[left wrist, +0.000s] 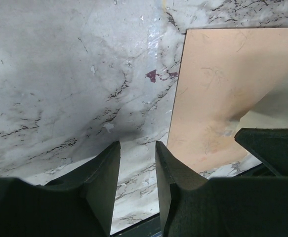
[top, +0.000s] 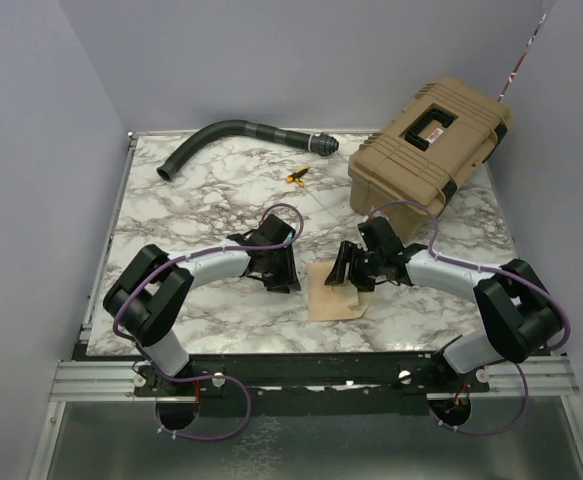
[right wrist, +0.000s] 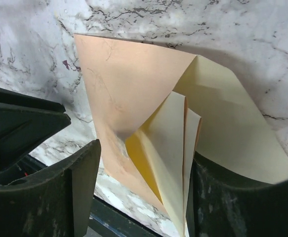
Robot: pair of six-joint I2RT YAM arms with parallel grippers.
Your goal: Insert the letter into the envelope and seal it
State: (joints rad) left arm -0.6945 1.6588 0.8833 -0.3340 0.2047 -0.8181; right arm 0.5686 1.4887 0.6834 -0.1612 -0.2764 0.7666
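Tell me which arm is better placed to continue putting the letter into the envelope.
Probably the right. The right gripper is at the lifted mouth of the envelope, with an edge of the letter between its open fingers. The left gripper hangs empty over bare table beside the envelope.

The tabletop (top: 201, 200) is white marble streaked with grey and black veins, with one small dark red fleck (left wrist: 151, 75) on it. The envelope (right wrist: 129, 84) is peach-tan outside and faintly mottled, turning deeper yellow in the shaded fold within. The letter (right wrist: 232, 128) is plain pale cream-yellow. The case (top: 421, 160) is sandy tan with black latches and a red-and-white label on its lid. The hose (top: 231, 135) is dark grey, and the small object (top: 296, 177) is yellow and black. The left arm (top: 211, 265) and right arm (top: 446, 272) are black with pale grey links and carry purple cables (top: 281, 212). The left pincer (left wrist: 137, 148) and right pincer (right wrist: 141, 163) are matt black.
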